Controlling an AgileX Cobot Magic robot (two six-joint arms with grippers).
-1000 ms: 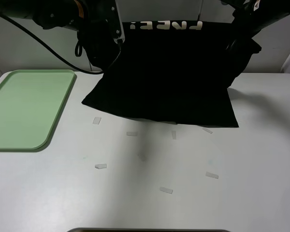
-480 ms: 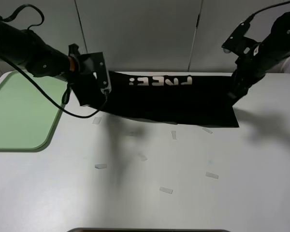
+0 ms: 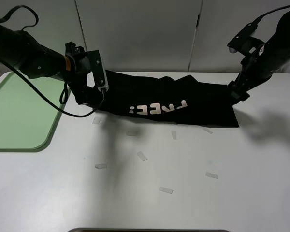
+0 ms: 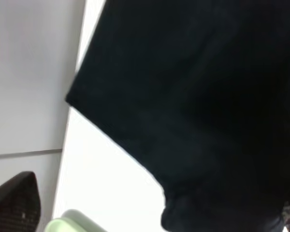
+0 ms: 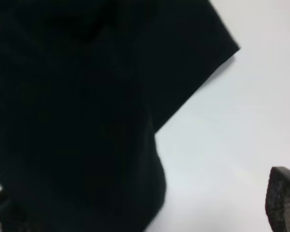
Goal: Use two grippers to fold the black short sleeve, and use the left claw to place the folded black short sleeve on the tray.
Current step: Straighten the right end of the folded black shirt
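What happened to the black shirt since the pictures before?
The black left gripper and right gripper swung the black cotton T-shirt down from hanging high; it now lies folded on the white table, white lettering up. Their jaws look opened, letting go. The light green plastic tray stayed put.

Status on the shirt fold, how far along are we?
Done: the black short sleeve lies on the table, apparently folded over into a long band, lettering showing. In hand: left gripper and right gripper sit at its two ends, jaws apparently open, nothing lifted. Left: further folds into a compact bundle, then the left gripper carries it to the tray, which has no shirt on it.
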